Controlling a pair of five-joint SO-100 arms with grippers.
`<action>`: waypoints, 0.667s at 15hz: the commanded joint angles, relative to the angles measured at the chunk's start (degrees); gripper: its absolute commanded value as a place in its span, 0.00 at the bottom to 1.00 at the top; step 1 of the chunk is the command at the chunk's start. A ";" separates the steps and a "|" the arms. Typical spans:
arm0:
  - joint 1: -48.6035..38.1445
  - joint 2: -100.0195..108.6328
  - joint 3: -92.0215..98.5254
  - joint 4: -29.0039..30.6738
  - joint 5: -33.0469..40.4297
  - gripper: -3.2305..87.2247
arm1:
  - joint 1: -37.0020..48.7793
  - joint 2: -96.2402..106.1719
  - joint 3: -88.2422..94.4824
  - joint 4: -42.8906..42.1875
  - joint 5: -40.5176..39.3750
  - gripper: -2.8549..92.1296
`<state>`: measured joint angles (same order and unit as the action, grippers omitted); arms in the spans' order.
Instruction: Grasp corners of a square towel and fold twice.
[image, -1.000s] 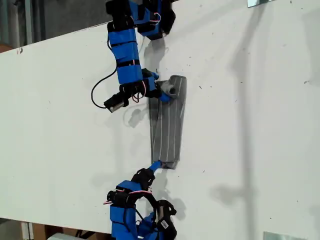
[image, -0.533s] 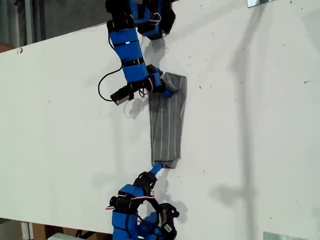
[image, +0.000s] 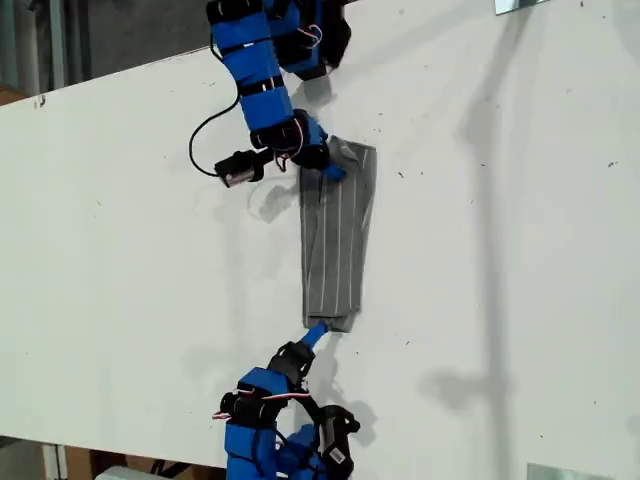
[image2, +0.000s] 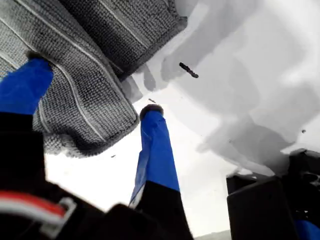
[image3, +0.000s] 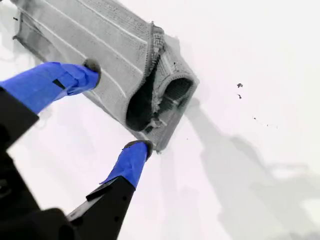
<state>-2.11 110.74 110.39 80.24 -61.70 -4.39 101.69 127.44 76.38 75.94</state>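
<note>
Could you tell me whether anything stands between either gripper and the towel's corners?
Nothing visible does. My first gripper and my second gripper are each open at one end of the towel, jaws either side of its edge. Only bare table lies around it.

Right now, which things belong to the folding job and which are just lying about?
In the job: the grey striped towel; my first pincer, open at one end; my second pincer, open at the other end; the white table under it.
Lying about: a metal plate at the exterior view's top edge; a second plate at its bottom edge; a dark scrap on the table.
</note>
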 joint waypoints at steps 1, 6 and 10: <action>0.88 2.46 0.53 -0.62 -1.14 0.32 | -1.85 3.96 2.72 -6.68 1.76 0.37; 1.41 8.79 6.77 -3.43 -3.52 0.32 | -1.93 -11.78 -3.08 -12.30 3.16 0.36; 2.46 13.97 11.34 -4.13 -5.27 0.32 | -0.35 -12.92 -4.83 -11.25 3.43 0.03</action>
<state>-0.44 122.52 121.38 77.08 -66.09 -5.98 88.33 122.61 63.63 78.84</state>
